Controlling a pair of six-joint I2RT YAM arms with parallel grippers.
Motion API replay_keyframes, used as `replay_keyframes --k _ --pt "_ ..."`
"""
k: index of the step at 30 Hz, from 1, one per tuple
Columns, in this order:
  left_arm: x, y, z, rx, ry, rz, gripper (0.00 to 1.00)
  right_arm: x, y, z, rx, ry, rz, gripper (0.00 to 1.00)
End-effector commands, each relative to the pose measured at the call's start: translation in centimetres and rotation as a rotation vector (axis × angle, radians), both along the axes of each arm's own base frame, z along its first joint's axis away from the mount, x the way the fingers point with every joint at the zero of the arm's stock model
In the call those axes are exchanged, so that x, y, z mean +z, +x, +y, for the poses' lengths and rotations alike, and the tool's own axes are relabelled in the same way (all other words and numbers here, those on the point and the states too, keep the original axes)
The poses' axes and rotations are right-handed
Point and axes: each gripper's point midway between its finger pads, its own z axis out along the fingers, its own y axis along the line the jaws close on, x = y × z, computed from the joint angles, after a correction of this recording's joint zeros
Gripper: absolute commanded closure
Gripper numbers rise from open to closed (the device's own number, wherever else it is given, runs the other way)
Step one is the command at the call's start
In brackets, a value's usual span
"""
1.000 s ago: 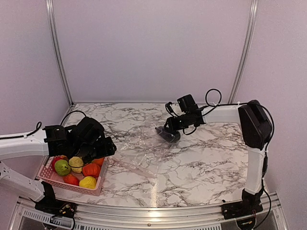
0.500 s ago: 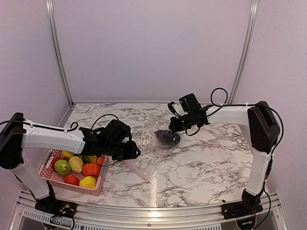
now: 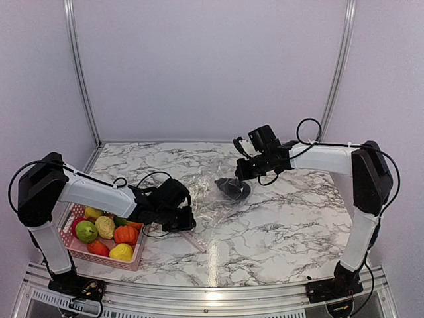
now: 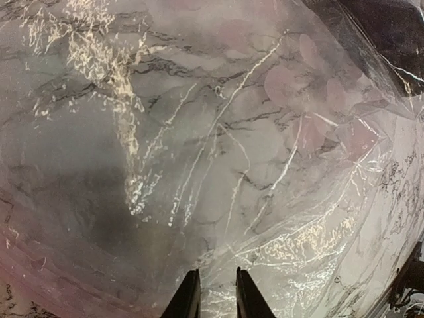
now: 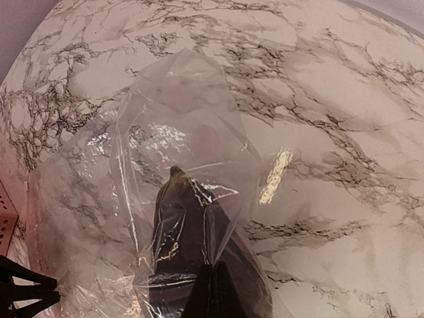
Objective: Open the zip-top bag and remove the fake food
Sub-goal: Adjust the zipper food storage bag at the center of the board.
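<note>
The right hand [image 5: 212, 285] is clamped on the zip-top bag [image 5: 189, 126], a dark eggplant [image 5: 173, 222] inside. The left hand [image 4: 213, 286] has its fingers narrowly apart over the same bag.

The zip-top bag [image 3: 209, 202] is clear, crinkled, shiny plastic; the counter [image 3: 285, 218] is polished marble-look; the fake food [image 3: 126, 234] glossy.

1 pink basket [image 3: 86, 256] on marble table [image 3: 285, 225] (near-left corner).

Marble tabletop [image 3: 285, 218], plain lilac walls [image 3: 212, 66], metal posts [image 3: 79, 73]
</note>
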Motion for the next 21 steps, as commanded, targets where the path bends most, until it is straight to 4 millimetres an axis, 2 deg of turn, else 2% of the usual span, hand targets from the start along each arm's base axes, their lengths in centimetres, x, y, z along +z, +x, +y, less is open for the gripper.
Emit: replay_keyframes --k 1,8,21 --pt "-1.3 -0.3 0.9 0.013 0.030 0.024 0.80 4.6 0.7 0.1 -0.031 0.031 -0.077 1.00" --pt "-2.5 -0.9 1.8 0.015 0.072 0.051 0.80 6.9 0.8 0.1 -0.039 0.045 -0.108 1.00" --pt "-4.6 -1.6 2.9 0.025 0.122 0.088 0.81 9.2 0.7 0.7 -0.025 0.058 -0.131 1.00"
